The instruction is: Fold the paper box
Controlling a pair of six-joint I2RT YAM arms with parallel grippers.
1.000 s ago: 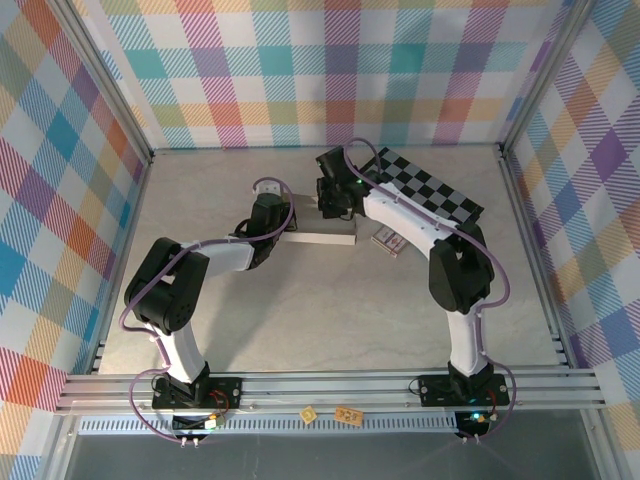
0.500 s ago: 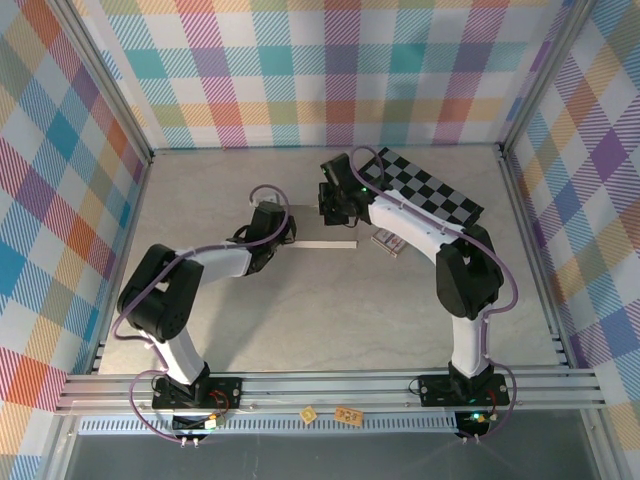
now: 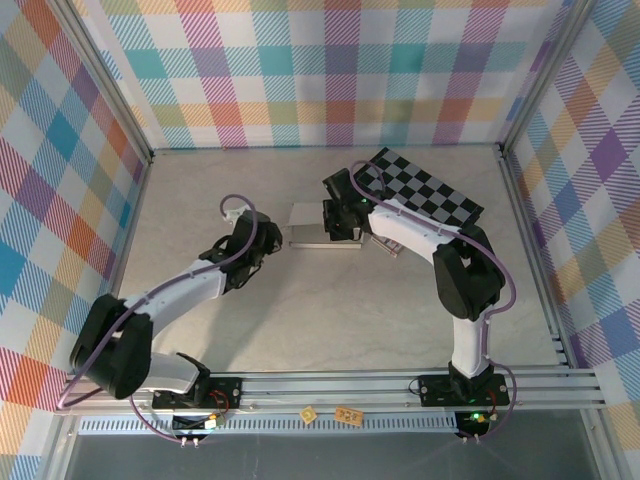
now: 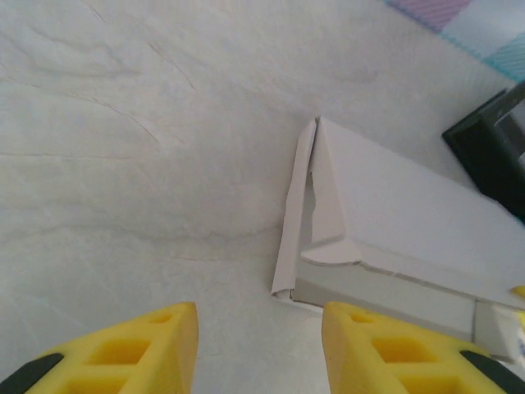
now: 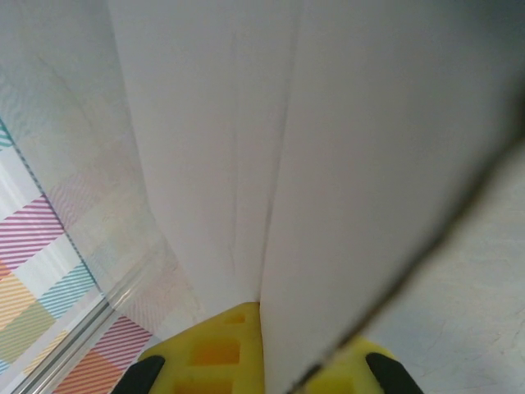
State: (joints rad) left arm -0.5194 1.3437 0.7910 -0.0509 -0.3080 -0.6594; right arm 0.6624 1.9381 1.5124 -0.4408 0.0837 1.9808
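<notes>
The paper box [image 3: 312, 222] is plain white card and lies on the table between the two arms. My right gripper [image 3: 338, 218] is shut on its right end. In the right wrist view a white wall of the paper box [image 5: 328, 164] is pinched between the yellow fingers [image 5: 217, 353]. My left gripper [image 3: 272, 240] stands open just left of the box, apart from it. In the left wrist view the paper box [image 4: 402, 222] shows a loose end flap [image 4: 297, 213] standing off its left end. Only bare table lies in the gap of the left gripper [image 4: 258, 353].
A black-and-grey checkered board [image 3: 425, 190] lies at the back right. A small printed packet [image 3: 387, 243] lies just right of the box, under the right arm. Plaid walls enclose the table [image 3: 330, 310], and a metal rail [image 3: 330, 385] runs along its near edge.
My left gripper has opened, let go of the box's left end and drawn back to the near left. The right gripper stays shut on the box, which now shows its broad face.
</notes>
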